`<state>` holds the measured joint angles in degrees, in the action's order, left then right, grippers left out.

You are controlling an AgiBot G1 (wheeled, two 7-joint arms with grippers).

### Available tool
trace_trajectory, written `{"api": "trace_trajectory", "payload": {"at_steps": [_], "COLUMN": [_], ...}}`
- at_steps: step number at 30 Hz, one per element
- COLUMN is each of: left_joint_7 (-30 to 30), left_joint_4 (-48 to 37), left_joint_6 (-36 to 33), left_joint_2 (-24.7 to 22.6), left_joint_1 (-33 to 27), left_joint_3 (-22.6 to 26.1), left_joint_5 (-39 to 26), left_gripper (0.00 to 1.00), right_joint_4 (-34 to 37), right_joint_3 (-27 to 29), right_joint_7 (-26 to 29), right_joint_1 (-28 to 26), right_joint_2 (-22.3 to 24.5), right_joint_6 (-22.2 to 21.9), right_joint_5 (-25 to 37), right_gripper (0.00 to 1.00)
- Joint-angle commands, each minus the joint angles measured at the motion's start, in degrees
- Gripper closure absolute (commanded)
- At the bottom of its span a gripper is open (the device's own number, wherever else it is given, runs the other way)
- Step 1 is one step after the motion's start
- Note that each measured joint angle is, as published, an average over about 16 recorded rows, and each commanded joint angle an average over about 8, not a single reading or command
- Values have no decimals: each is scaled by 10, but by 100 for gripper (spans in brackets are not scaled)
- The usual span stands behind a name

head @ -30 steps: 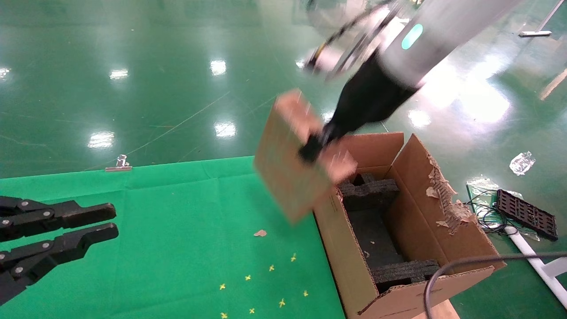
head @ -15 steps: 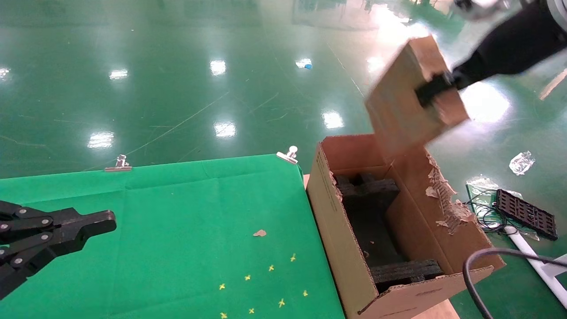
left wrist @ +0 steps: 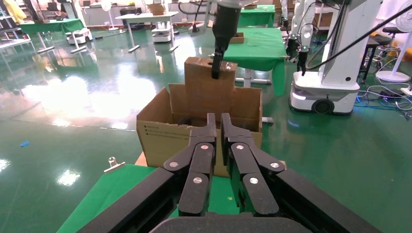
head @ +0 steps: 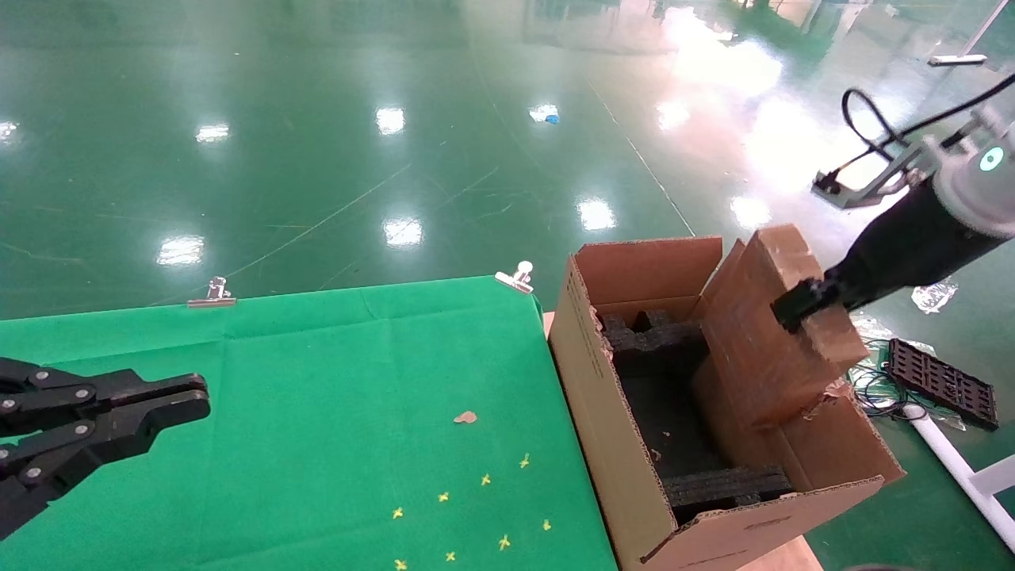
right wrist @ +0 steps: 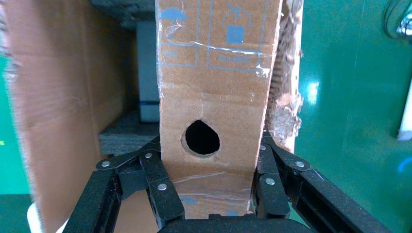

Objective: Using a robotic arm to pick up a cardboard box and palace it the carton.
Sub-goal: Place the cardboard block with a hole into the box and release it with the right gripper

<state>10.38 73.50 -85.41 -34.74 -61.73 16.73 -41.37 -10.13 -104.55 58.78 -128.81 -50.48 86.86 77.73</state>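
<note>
The robotic arm (head: 920, 238) reaches in from the right, and my right gripper (head: 797, 305) is shut on the upper end of the cardboard box (head: 761, 357). The box is slim, brown and tilted, with a round hole (right wrist: 201, 137) on the face between the fingers (right wrist: 163, 194). Its lower end dips into the carton (head: 603, 412) along the right wall, above the black foam blocks (head: 658, 341). From the left wrist view, the box (left wrist: 204, 92) stands above the carton (left wrist: 160, 141). My left gripper (head: 198, 396) is parked shut over the green cloth on the left.
A green cloth (head: 317, 412) covers the table, held by metal clips (head: 515, 277) at its far edge, with small yellow marks (head: 484, 480) near the carton. A black grid tray (head: 944, 381), cables and plastic scraps lie on the floor to the right.
The right arm carried the box from over the table edge, up and rightward, then down into the carton's right side. The left gripper's fingers closed.
</note>
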Motion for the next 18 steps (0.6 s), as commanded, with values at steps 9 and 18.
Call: {"api": "trace_trajectory", "payload": {"at_steps": [9,18], "left_joint_7": [0,0], "left_joint_4": [0,0], "left_joint_6": [0,0], "left_joint_2": [0,0], "left_joint_1": [0,0], "left_joint_3": [0,1], "left_joint_5": [0,0], "left_gripper": [0,0], "right_joint_4": [44,71], "right_joint_3": [1,1], "right_joint_7": [-16,-25], "right_joint_1": [77,131], "right_joint_2": [-9,-19], "right_joint_6": [-28,-67], "right_joint_5": [-6,-8], "right_gripper": [100,100]}}
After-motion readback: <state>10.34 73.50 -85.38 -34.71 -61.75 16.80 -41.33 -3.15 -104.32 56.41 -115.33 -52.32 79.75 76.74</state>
